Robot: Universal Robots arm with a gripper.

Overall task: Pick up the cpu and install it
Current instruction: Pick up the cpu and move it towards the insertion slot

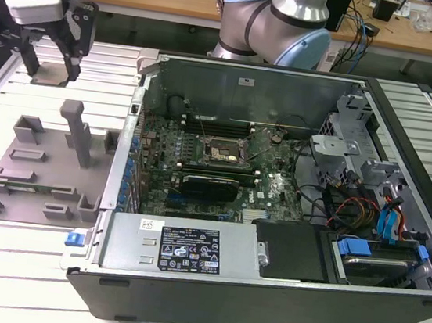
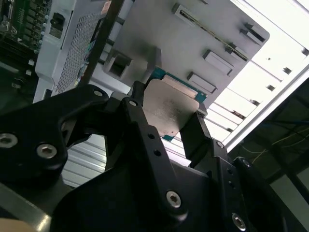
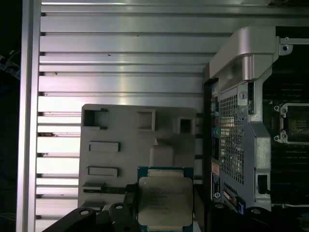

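Note:
The cpu (image 3: 164, 197), a flat square chip with a silver top and a greenish rim, sits between the black fingers of my gripper (image 3: 164, 210), which is shut on its edges. The second wrist view shows the same cpu (image 2: 170, 107) pinched from two sides by the gripper (image 2: 169, 110). In the exterior view the gripper (image 1: 52, 72) hangs at the exterior view's far left, above the slatted table and behind the grey fixture (image 1: 42, 164). The black motherboard socket (image 1: 223, 153) lies inside the open computer case, well toward the exterior view's right of the gripper.
The open computer case (image 1: 265, 278) stands beside the fixture, its metal side wall (image 1: 127, 150) between the two. Cables and drive bays (image 1: 374, 220) crowd the case's far side. The arm's base (image 1: 277, 19) stands behind the case. Upright grey posts (image 1: 78, 129) rise from the fixture.

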